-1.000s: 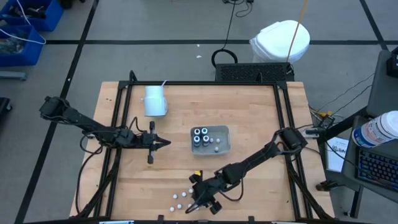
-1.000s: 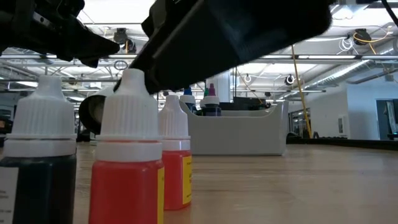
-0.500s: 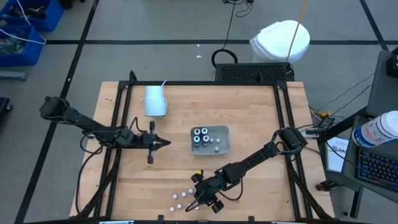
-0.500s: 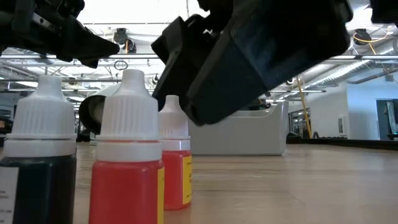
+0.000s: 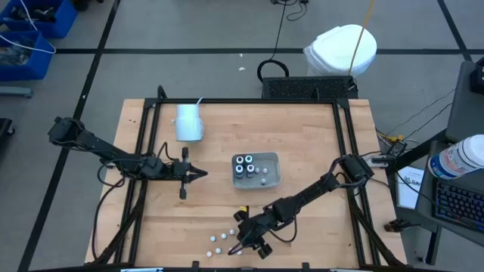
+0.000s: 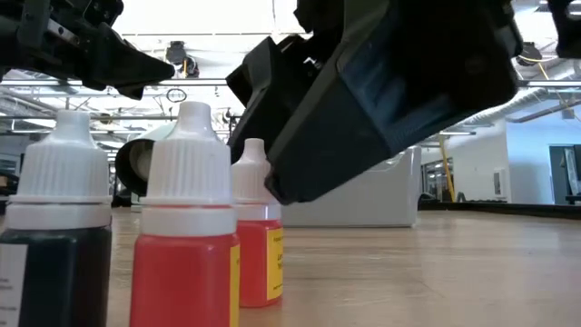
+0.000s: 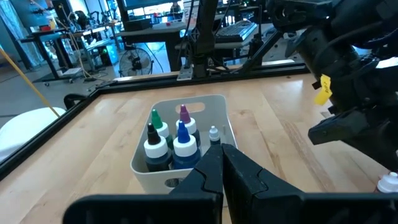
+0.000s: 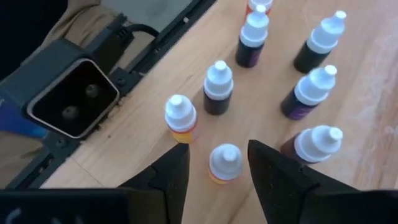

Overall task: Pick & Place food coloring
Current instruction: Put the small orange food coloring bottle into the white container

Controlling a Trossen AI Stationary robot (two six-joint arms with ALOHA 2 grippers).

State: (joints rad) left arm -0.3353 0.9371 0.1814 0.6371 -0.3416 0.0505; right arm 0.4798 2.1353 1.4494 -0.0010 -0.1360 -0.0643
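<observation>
Right gripper low over the cluster of small food coloring bottles at the near edge of the table, fingers parted, nothing gripped yet. One white-capped, orange-bodied bottle standing upright directly between the two fingers in the right wrist view, cap up, long axis vertical, so fingers straddling it from either side across its width. Neighbours close: a yellow-orange bottle just beside one finger, a dark-bodied one just beside the other; likely tight clearance on closing. In the low view, gripper body looming over the red-bodied bottles; contact not discernible. Grey tray near table centre already holding four larger bottles plus three small ones, well apart from the cluster. Left gripper fully clenched, empty, hovering beside the tray, farther from the cluster than the right. Judged step: squeezing on the straddled bottle, then lifting straight up
</observation>
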